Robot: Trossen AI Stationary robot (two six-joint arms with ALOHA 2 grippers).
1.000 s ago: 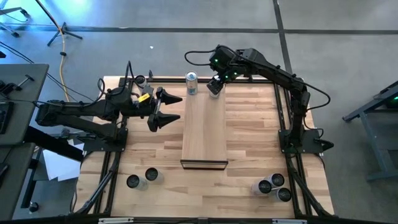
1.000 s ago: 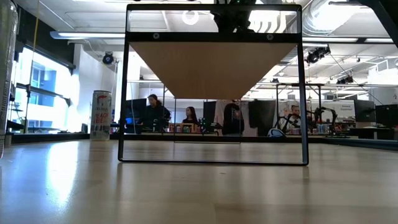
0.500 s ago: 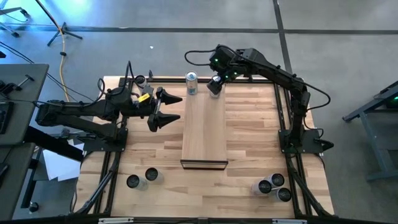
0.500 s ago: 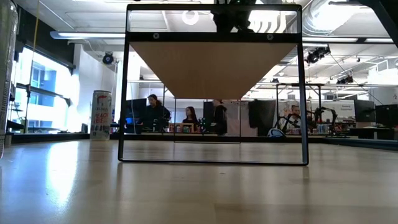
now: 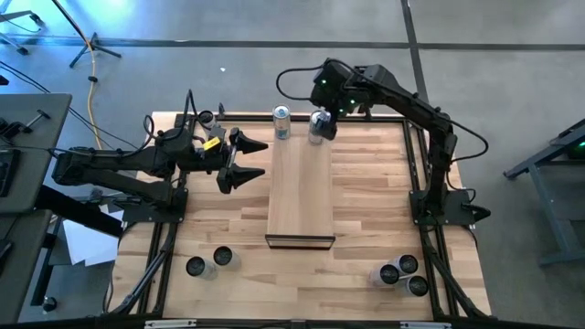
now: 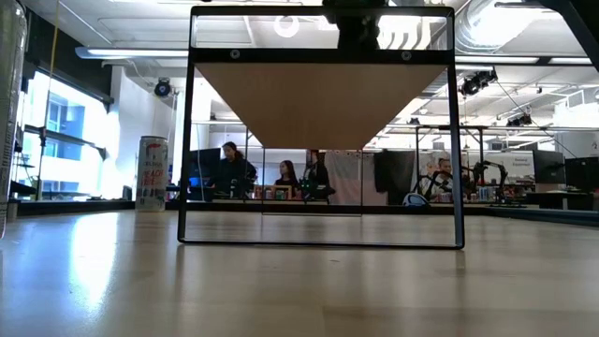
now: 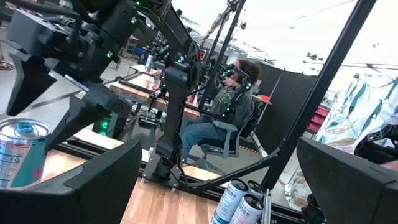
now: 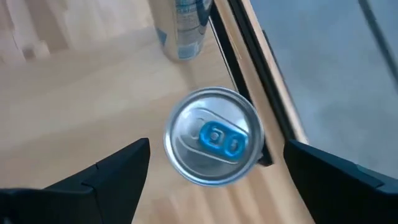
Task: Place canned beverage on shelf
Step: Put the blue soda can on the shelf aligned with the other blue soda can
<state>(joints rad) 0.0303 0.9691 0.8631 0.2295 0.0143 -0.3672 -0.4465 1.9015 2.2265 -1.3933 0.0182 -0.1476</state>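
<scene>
In the low view, the shelf hides both cans standing on it.

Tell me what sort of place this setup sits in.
Most likely a robotics lab or open workshop: a butcher-block wooden table on a grey concrete floor, similar dark robot arms on neighbouring benches, and seated people at distant desks.

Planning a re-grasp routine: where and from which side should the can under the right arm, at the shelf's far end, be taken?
Grip the can around its round side wall just below the rim, coming straight down. It stands upright, lid up, between the right end effector's open fingers. A second can stands beside it on the shelf, so come from above rather than sideways.
</scene>
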